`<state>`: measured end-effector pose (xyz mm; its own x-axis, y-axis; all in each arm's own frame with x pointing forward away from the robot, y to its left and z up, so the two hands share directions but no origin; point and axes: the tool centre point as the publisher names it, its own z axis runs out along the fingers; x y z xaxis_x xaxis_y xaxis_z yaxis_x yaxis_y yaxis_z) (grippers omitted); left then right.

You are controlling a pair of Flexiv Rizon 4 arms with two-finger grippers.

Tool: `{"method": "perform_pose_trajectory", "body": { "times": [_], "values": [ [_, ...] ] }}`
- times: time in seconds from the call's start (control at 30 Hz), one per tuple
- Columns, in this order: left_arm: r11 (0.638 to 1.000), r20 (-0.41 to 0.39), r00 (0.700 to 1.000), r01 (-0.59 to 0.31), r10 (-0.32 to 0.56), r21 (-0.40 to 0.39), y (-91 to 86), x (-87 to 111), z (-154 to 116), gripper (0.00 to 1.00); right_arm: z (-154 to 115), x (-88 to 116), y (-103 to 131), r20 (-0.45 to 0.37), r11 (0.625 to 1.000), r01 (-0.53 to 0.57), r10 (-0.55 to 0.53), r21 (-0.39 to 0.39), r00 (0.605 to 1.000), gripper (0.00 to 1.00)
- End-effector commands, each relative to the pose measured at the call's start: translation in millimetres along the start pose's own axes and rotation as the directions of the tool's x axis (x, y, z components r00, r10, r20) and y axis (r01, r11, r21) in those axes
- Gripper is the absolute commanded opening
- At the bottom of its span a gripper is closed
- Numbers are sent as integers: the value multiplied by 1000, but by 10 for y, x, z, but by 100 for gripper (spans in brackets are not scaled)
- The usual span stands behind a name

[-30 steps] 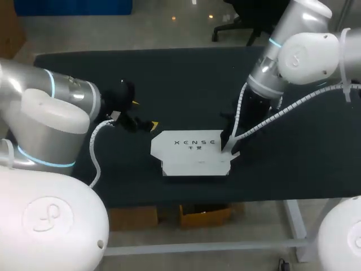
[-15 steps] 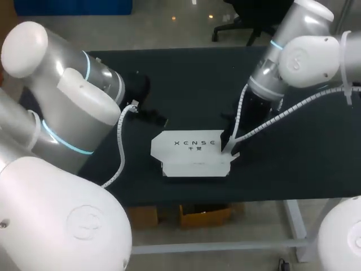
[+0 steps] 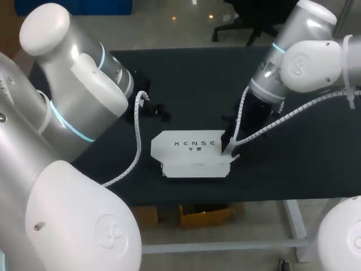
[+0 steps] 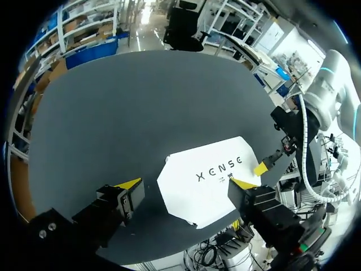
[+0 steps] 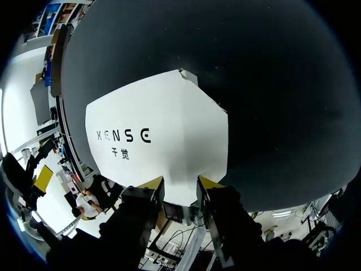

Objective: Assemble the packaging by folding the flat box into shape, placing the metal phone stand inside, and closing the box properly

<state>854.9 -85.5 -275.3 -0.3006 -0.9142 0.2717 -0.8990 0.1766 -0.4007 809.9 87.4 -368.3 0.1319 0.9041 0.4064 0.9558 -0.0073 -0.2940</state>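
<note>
Box: the flat white cardboard box with dark lettering (image 3: pixel 190 151) lies unfolded on the black table (image 3: pixel 186 73), printed face up and near the front edge. A small flap at its right end looks slightly raised.

Right gripper: the right gripper (image 5: pixel 180 183) points down at the box's right edge. Its 2 yellow tips are a little apart, with the edge of the card showing between them. Whether they press on the card I cannot tell.

Why there: probably to pin or lift that end, so the sheet does not slide while the other arm works.

Left gripper: the left gripper (image 4: pixel 186 183) hangs above the table beside the box's left end. Its fingers are spread wide and hold nothing, and the box lies ahead of them.

Why so: the wide spread suits taking hold of the box's free left side.

Phone stand: the metal stand does not show in any of the 3 views.

Stage: early, I judge. Nothing is folded, nothing is inside, and nothing is closed.

Next move: likely a grip on an edge or flap from the left, to raise a wall against the right arm's hold.

Risk: thin card may buckle or skid on the smooth table if it is lifted from 1 side only.
</note>
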Motion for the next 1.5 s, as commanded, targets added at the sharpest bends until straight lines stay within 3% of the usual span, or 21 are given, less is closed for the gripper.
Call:
{"method": "perform_pose_trajectory", "body": {
  "times": [0.03,0.27,0.4,0.57,0.6,1.0,1.17,1.3,1.33,1.37,1.4,1.5],
  "values": [
    [978,22,1000,4,1,-208,-30,35,-3,100,-13,-13,-17,-2,1000,2,-2,-5,1000,35],
    [978,22,1000,4,1,-208,-30,35,-3,100,-21,-1,-14,-2,1000,8,-8,-10,1000,34],
    [956,24,992,127,-125,-263,-77,48,96,100,-18,10,-10,-1,1000,12,-12,-13,1000,34],
    [909,61,963,268,-263,-318,78,72,246,100,-7,6,-14,-4,1000,15,-15,-15,1000,34],
    [915,71,964,267,-257,-303,145,89,260,100,-5,-1,-15,-5,1000,14,-14,-16,1000,34],
    [915,71,964,267,-257,-303,145,89,260,100,-19,-35,-2,-10,1000,12,-13,-29,1000,34],
    [871,67,944,325,-324,-369,60,99,369,100,-10,-29,-11,-15,999,13,-13,-31,1000,35],
    [855,75,928,365,-364,-367,80,82,484,100,0,-26,-12,-16,999,15,-16,-31,1000,35],
    [854,79,926,371,-368,-365,80,79,499,94,1,-26,-12,-16,999,16,-17,-32,1000,35],
    [854,79,926,370,-368,-365,80,76,507,65,2,-26,-11,-16,999,18,-18,-32,1000,35],
    [855,82,927,370,-366,-365,80,70,514,44,2,-27,-11,-16,999,19,-19,-33,1000,35],
    [854,83,927,371,-367,-365,98,58,531,29,2,-26,-16,-15,999,20,-20,-37,1000,35]
  ]
}}
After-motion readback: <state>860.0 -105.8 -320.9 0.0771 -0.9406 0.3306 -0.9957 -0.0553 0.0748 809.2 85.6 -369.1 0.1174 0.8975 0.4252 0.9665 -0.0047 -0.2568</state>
